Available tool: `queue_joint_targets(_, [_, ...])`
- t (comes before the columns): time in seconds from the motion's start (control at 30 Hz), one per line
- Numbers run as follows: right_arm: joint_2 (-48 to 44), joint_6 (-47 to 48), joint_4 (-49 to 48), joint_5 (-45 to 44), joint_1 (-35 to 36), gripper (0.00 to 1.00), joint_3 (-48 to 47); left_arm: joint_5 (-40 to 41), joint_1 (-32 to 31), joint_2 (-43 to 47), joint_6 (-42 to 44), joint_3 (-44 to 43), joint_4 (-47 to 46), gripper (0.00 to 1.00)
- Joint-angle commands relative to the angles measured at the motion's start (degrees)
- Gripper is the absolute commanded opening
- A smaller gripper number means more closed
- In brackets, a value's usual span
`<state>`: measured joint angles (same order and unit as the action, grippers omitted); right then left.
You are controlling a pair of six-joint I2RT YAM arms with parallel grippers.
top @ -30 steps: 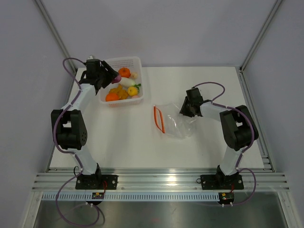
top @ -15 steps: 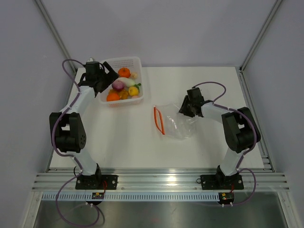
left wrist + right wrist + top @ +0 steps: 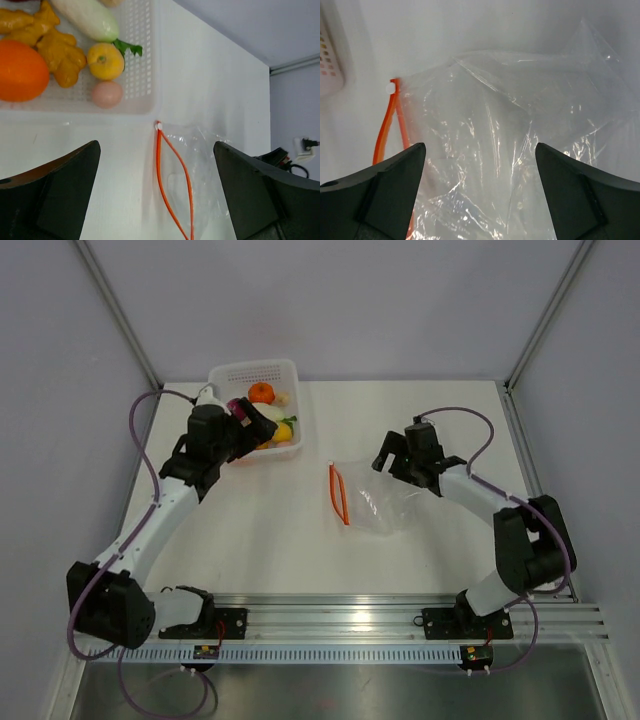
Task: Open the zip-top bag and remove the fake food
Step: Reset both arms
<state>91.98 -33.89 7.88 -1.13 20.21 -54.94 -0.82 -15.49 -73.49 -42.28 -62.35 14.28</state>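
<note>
The zip-top bag (image 3: 378, 502) lies flat on the table, crinkly and with nothing visible inside it. Its red-orange zipper (image 3: 338, 493) is parted along the left edge. The fake food (image 3: 262, 393) sits in the white basket (image 3: 255, 367). An orange (image 3: 20, 70), a yellow fruit (image 3: 105, 61), a white radish (image 3: 85, 17) and yellow knobbly pieces (image 3: 55, 47) show there. My left gripper (image 3: 243, 430) hangs open just in front of the basket, with the zipper (image 3: 172, 185) between its fingers in the wrist view. The right gripper (image 3: 392, 462) is open above the bag's (image 3: 510, 140) far right part, holding nothing.
The basket's wall (image 3: 145, 60) stands just beyond the bag's zipper end. A basket corner (image 3: 330, 60) shows at the left of the right wrist view. The enclosure's walls and frame posts (image 3: 530, 350) ring the white table.
The left gripper opened over the basket, left a purple piece there, and drew back toward the near side. The right gripper opened off the bag and shifted slightly right.
</note>
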Motion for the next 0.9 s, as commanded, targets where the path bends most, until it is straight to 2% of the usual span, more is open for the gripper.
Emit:
queue_joint_targets(0.0, [-11.4, 2.2, -0.8, -3.5, 1.1, 0.99, 2.2, 2.7, -1.5, 7.9, -0.8, 5.7, -1.4, 0.99])
queue_joint_targets(0.13, [-21.5, 4.3, -2.2, -0.9, 2.0, 0.99, 6.1, -2.5, -2.1, 16.7, -1.3, 15.5, -6.6, 0.99])
queue_joint_targets(0.23, [-31.2, 4.1, -7.1, -0.6, 2.2, 0.99, 12.5, -2.8, -2.2, 23.0, -0.1, 21.4, -9.4, 0.99])
queue_joint_targets(0.4, [-50.3, 5.2, -18.3, -7.0, 2.3, 1.0, 25.6, 3.1, -2.2, 35.9, 2.4, 30.5, -12.3, 0.99])
queue_joint_targets(0.5, [-56.2, 5.5, -18.0, -10.3, 2.2, 0.99, 27.3, 7.5, -2.1, 45.1, 3.3, 33.5, -12.9, 0.99])
queue_joint_targets(0.63, [-58.8, 5.1, -15.3, -12.3, 2.3, 0.99, 26.8, 10.6, -2.1, 55.2, 4.8, 35.9, -13.6, 0.99])
queue_joint_targets(0.87, [-61.1, 5.1, -14.6, -12.4, 2.3, 0.99, 27.1, 13.5, -2.1, 60.0, 5.9, 37.2, -13.1, 0.99])
